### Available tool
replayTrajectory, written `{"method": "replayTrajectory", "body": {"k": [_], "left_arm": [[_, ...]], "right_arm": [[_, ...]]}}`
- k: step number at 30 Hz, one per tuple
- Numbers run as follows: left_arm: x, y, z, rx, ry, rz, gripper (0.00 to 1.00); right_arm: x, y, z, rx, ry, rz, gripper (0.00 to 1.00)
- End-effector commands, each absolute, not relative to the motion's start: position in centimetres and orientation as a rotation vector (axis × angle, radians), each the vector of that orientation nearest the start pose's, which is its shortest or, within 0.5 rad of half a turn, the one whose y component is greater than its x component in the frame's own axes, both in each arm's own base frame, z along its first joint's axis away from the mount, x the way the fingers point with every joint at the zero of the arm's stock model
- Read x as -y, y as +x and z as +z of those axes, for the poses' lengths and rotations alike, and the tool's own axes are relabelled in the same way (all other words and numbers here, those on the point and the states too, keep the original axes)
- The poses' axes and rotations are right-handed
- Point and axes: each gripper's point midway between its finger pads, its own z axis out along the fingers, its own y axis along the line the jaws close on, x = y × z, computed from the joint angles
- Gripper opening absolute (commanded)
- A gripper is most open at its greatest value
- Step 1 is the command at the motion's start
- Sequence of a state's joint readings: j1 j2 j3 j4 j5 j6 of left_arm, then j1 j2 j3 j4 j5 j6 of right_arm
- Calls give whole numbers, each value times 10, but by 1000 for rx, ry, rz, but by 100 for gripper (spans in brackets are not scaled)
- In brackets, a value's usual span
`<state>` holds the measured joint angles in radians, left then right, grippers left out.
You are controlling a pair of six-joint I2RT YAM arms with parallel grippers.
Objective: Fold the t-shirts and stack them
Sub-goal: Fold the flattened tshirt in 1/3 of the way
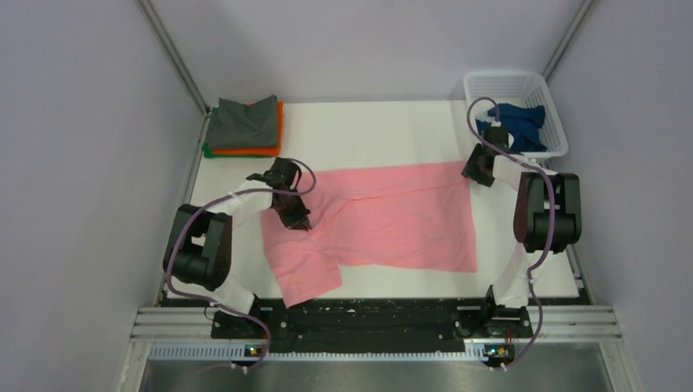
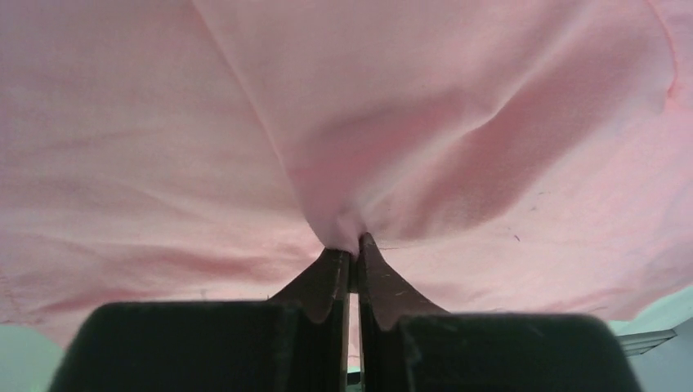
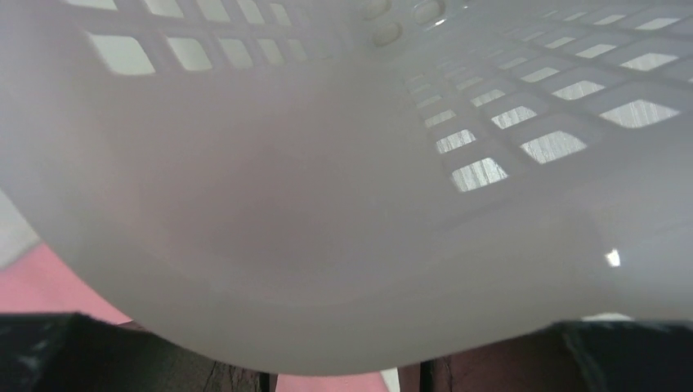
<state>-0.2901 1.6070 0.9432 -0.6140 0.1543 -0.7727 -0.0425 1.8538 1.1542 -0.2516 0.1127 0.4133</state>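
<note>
Quick status from my end, going left to right. Far left corner of the desk (image 1: 368, 122) has the folded pile: dark grey shirt (image 1: 242, 121) on top, orange shirt (image 1: 260, 149) under it, and a sliver of the green shirt (image 1: 207, 152) poking out at the bottom.

Next over is the left end effector (image 1: 296, 220). It sits on the left part of the light pink shirt (image 1: 392, 220), around where the sleeve branches off toward the near left. The left wrist view fills up with the pink cloth (image 2: 245, 122), and the left end effector (image 2: 350, 249) has its fingers squeezed nearly together with a little peak of pink fabric pinched between the tips. So it's narrow and holding the shirt.

The pink shirt itself lies spread over the middle of the desk, mostly flat, with a fold line running across it and its long edge reaching toward the right.

The right end effector (image 1: 478, 167) is at the shirt's far right corner, just beside the white basket (image 1: 556, 122). The right wrist view is no help: the lattice wall of the basket (image 3: 327, 204) blocks almost everything. I only get dark bits of the fingers along the bottom edge and some pink below, so I can't tell whether it's wide, narrow or gripping anything.

The navy blue shirt (image 1: 519, 122) is crumpled inside the basket, far right.
</note>
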Motion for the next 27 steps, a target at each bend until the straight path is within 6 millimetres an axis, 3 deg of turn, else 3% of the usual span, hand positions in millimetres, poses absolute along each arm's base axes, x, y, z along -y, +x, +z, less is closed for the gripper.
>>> {"method": "replayTrajectory", "body": {"k": [1, 9, 16, 27], "left_arm": [[153, 300, 63, -2745, -629, -529, 0], [151, 309, 89, -2665, -615, -563, 0], [146, 314, 109, -2598, -628, -574, 0], [139, 322, 117, -2548, -638, -589, 0]], "right_arm": [[12, 455, 31, -2407, 585, 112, 43], [10, 453, 26, -2409, 584, 126, 32], [12, 448, 20, -2396, 600, 96, 29], [19, 446, 49, -2243, 577, -11, 28]]}}
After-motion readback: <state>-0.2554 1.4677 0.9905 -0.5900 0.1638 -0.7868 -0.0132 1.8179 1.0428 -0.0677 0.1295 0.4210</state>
